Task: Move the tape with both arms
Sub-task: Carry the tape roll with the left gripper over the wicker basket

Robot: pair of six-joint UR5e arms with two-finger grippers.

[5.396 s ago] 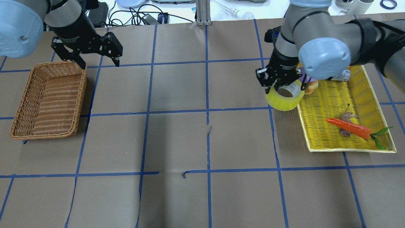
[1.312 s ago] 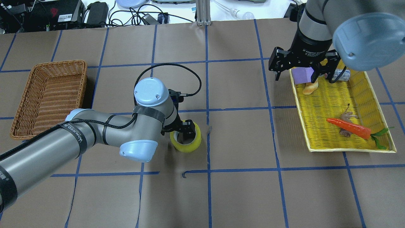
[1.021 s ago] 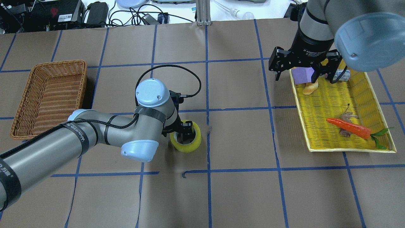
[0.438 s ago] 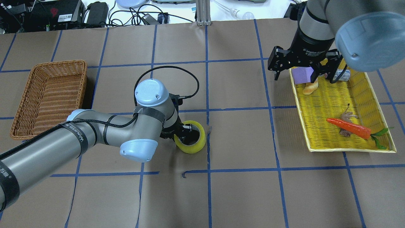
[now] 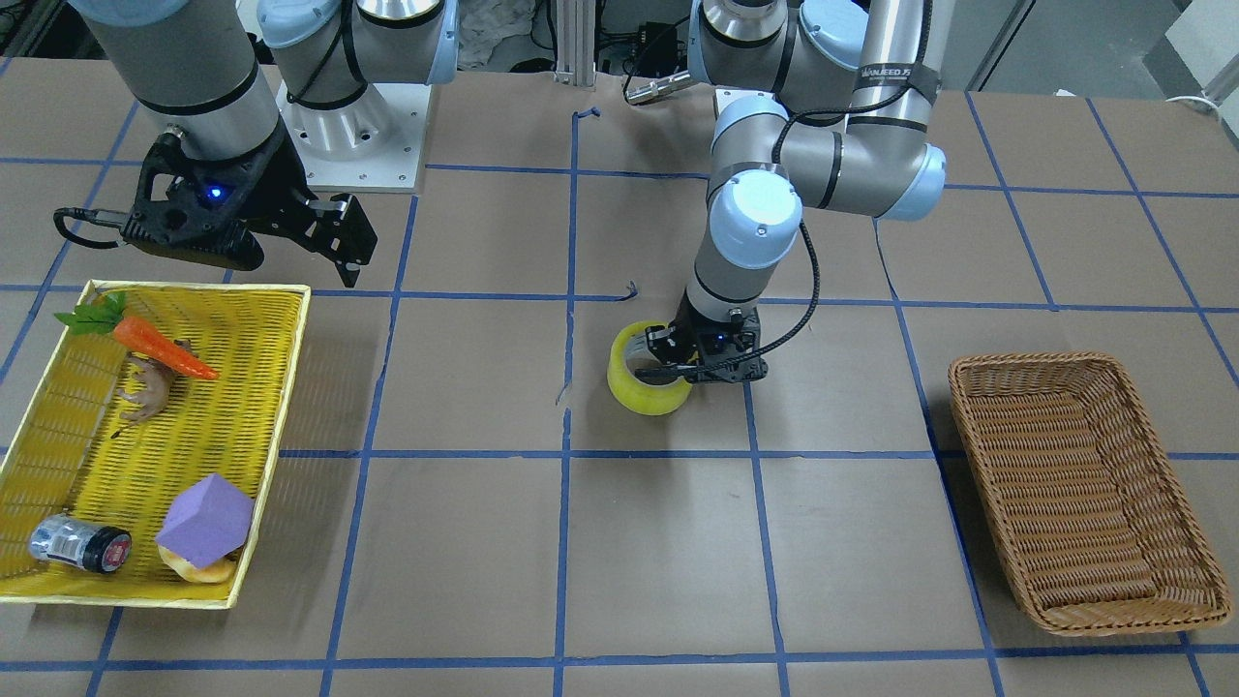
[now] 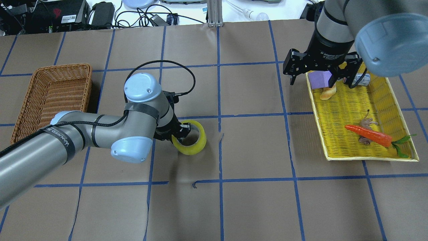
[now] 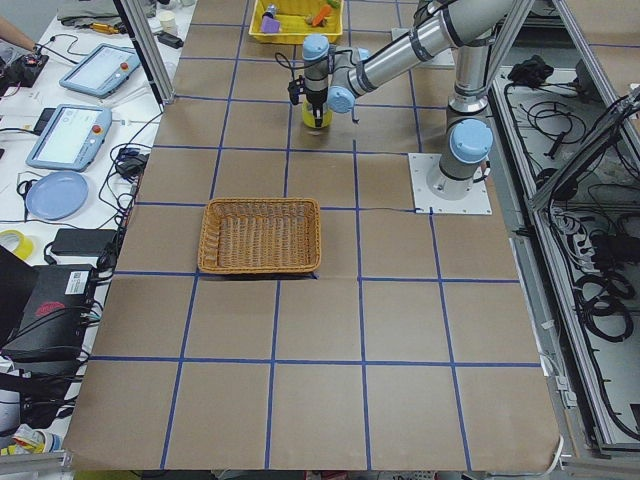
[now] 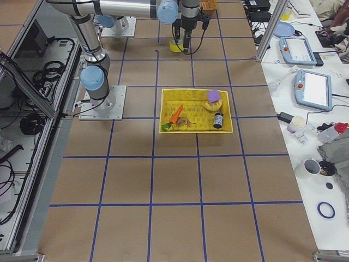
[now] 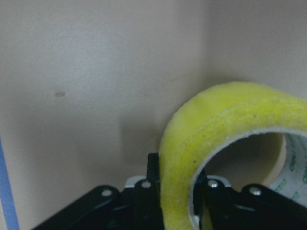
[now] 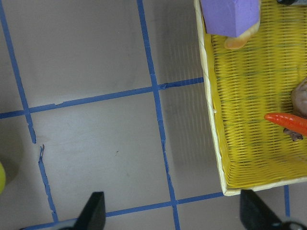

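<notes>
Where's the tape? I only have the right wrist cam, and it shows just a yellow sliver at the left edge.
Observer: The tape is near the middle of the table, held by the left gripper.
Operator: How is it gripped?
Observer: The left wrist view shows one finger inside the core and one outside, pinching the roll's wall.
Operator: Drop-off?
Observer: A brown wicker basket stands on the robot's left, apart from the tape.
</notes>
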